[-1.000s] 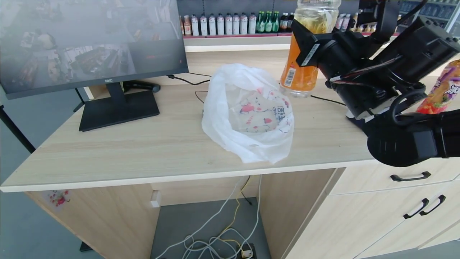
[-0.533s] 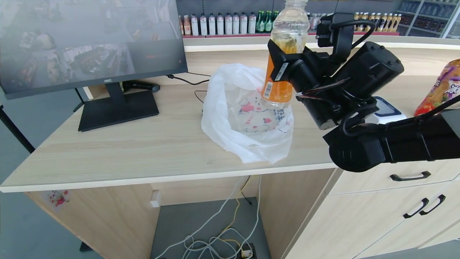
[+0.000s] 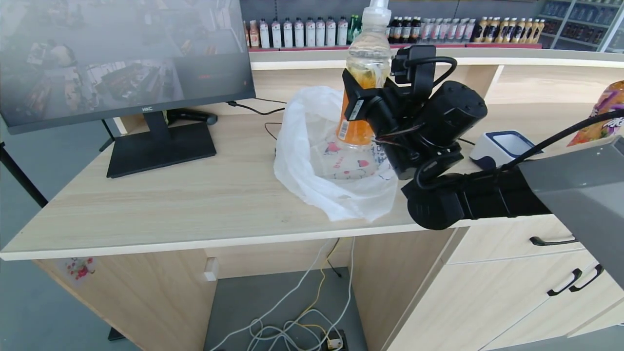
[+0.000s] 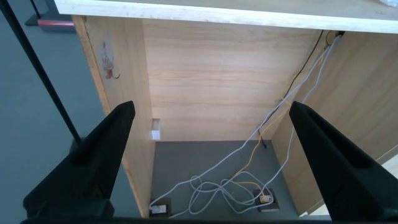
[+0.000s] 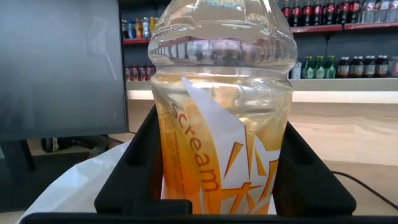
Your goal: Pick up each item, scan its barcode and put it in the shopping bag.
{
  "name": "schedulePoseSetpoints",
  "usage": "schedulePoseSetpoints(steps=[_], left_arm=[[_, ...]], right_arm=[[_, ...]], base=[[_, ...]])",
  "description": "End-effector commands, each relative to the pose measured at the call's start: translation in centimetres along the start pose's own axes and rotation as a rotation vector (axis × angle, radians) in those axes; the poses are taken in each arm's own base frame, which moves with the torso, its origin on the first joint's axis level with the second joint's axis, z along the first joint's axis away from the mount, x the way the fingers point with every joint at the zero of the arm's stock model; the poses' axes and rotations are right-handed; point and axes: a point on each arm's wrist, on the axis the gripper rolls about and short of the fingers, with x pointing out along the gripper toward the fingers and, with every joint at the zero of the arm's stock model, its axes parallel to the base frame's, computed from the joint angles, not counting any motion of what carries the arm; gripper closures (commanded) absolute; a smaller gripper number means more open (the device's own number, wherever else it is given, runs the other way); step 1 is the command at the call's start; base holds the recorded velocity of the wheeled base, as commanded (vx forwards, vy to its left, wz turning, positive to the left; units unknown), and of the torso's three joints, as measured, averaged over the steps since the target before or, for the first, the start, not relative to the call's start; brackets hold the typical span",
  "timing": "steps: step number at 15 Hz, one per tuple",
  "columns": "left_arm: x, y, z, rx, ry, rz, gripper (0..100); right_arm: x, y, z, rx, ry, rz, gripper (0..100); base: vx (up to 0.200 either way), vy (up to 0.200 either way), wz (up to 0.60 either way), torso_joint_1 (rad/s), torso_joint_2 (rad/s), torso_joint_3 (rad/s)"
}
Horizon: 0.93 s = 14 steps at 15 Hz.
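Note:
My right gripper (image 3: 363, 95) is shut on a clear drink bottle (image 3: 363, 73) with an orange label, held upright directly over the open mouth of the white shopping bag (image 3: 336, 156). In the right wrist view the bottle (image 5: 224, 118) sits between the two black fingers (image 5: 134, 165), with the bag (image 5: 81, 183) below. A printed packet (image 3: 348, 158) lies inside the bag. My left gripper (image 4: 211, 162) is held open in front of the counter, facing the floor and cables. The barcode scanner (image 3: 502, 146) stands on the counter to the right of the bag.
A monitor (image 3: 122, 53) on a black stand occupies the counter's (image 3: 195, 195) left. A snack bag (image 3: 602, 117) stands at the far right edge. Cables (image 3: 253, 109) run behind the shopping bag. Shelves of bottles (image 3: 312, 31) line the back. Drawers (image 3: 555, 241) sit under the counter's right side.
My right arm has carried the bottle leftward from near the scanner side to above the shopping bag. The scanner, hidden before by the arm, has come into view.

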Motion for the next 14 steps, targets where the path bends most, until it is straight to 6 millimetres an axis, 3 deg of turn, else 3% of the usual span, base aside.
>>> schedulePoseSetpoints(steps=[1,4,11,14], left_arm=[[0.0,0.0,0.0,-0.001,0.0,0.0,0],[0.0,0.0,0.0,-0.001,0.0,0.0,0],[0.0,0.0,0.0,-0.001,0.0,0.0,0],[0.0,0.0,0.0,-0.003,0.0,0.002,0]], right_arm=[[0.0,0.2,-1.5,-0.004,0.031,0.006,100],[0.4,0.1,-2.5,0.003,0.055,0.01,100],[4.2,0.4,-3.9,0.015,0.071,0.002,100],[4.1,0.6,-7.7,-0.002,0.149,0.003,100]], base=[[0.0,0.0,0.0,0.0,0.0,0.0],[0.0,0.0,0.0,0.0,0.0,0.0],[0.0,0.0,0.0,0.0,0.0,0.0],[0.0,0.0,0.0,0.0,0.0,0.0]])
